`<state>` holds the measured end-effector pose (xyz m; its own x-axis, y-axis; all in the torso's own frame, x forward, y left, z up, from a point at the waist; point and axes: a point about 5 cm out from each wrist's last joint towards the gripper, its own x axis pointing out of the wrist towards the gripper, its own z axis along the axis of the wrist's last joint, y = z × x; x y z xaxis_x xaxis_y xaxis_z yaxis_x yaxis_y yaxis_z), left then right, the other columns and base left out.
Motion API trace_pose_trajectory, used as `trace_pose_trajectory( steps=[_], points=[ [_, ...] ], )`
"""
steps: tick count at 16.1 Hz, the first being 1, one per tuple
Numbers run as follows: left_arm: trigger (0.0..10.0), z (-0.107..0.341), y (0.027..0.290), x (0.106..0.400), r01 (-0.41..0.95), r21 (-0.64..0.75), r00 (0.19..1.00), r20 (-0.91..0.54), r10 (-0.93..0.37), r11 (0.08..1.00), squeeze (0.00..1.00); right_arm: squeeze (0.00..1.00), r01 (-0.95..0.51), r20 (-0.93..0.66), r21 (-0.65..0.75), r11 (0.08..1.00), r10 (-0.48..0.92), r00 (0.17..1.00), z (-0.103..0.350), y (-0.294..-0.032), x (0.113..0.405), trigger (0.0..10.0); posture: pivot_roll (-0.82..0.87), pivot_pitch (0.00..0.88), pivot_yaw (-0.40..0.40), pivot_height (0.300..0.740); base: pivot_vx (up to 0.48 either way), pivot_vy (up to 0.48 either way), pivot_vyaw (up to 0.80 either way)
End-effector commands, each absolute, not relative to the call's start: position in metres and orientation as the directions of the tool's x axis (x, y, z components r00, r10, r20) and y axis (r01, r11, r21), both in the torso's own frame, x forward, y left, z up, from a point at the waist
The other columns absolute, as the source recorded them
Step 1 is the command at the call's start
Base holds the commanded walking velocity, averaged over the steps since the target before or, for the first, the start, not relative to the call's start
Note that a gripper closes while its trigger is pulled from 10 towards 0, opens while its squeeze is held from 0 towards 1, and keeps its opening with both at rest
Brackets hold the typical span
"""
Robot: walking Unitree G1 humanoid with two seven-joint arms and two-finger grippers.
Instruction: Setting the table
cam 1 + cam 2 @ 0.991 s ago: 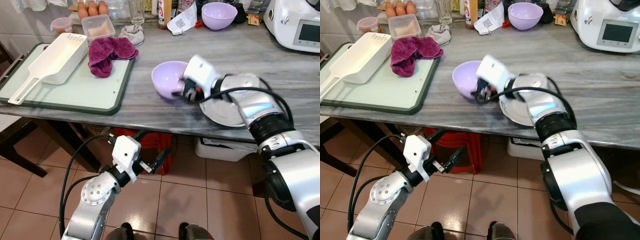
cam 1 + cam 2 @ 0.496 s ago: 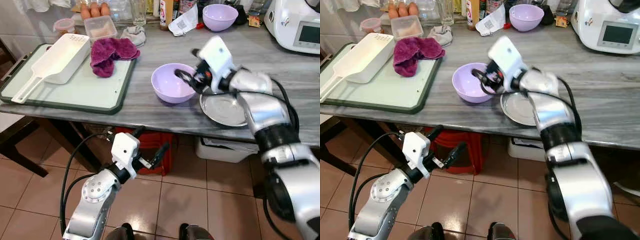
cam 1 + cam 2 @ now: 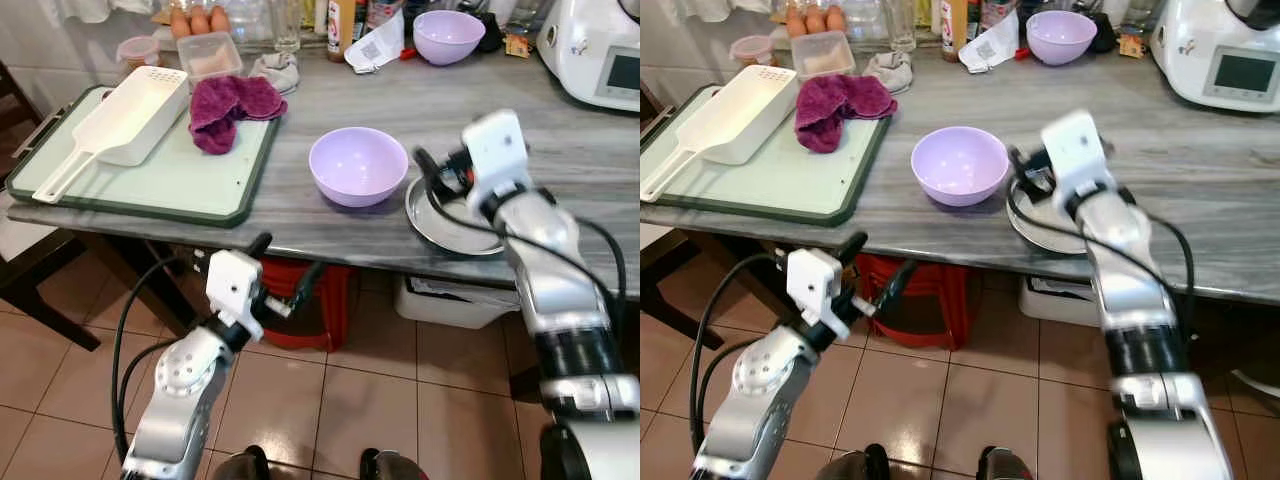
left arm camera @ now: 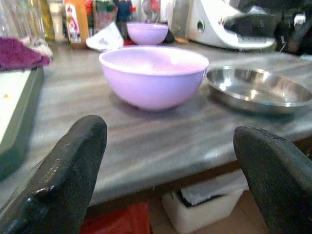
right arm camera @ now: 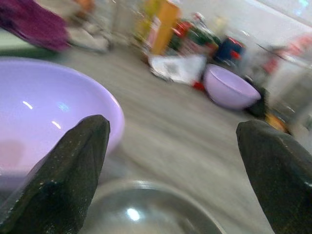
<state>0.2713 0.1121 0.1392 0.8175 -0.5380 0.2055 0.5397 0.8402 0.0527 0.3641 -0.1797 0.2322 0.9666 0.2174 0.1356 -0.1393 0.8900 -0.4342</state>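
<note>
Grey marble desk (image 3: 590, 150) has the lilac bowl (image 3: 358, 166) sitting free beside the steel plate (image 3: 450, 215), right gripper (image 3: 440, 180) open-fingered over the plate, left gripper (image 3: 285, 275) open in front of the edge; I'd pinch the plate's rim squarely.

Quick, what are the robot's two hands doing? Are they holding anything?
Left gripper: open, holding nothing, in front of the table edge.
Right gripper: open, holding nothing, above the metal plate beside the purple bowl.
</note>
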Motion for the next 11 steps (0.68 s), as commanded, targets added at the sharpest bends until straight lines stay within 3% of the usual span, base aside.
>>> trace_pose_trajectory(
  steps=[1,2,5,11],
  points=[
    [10.0,0.140,0.113,0.270,0.538,0.056,0.817,0.212,-0.537,0.841,0.00,1.00,-0.058,0.173,-0.432,0.900,0.145,0.974,0.239,-0.188,0.358,10.0,-0.19,0.176,0.025,0.740,0.000,0.000,0.00],
    [10.0,0.141,0.114,0.271,0.528,0.060,0.822,0.217,-0.527,0.847,0.00,1.00,0.027,0.167,-0.419,0.908,0.048,0.985,0.235,-0.198,0.354,10.0,-0.19,0.173,0.023,0.740,0.000,0.000,0.00],
    [10.0,0.141,0.117,0.273,0.509,0.065,0.832,0.218,-0.510,0.858,0.00,1.00,0.072,0.102,-0.387,0.919,-0.034,0.994,0.221,-0.203,0.348,10.0,-0.19,0.169,0.021,0.740,0.000,0.000,0.00],
    [10.0,0.144,0.117,0.274,0.496,0.067,0.838,0.226,-0.498,0.866,0.00,1.00,0.072,-0.058,-0.282,0.957,-0.092,0.994,0.194,-0.204,0.347,10.0,-0.18,0.168,0.023,0.740,0.000,0.000,0.00]
  ],
)
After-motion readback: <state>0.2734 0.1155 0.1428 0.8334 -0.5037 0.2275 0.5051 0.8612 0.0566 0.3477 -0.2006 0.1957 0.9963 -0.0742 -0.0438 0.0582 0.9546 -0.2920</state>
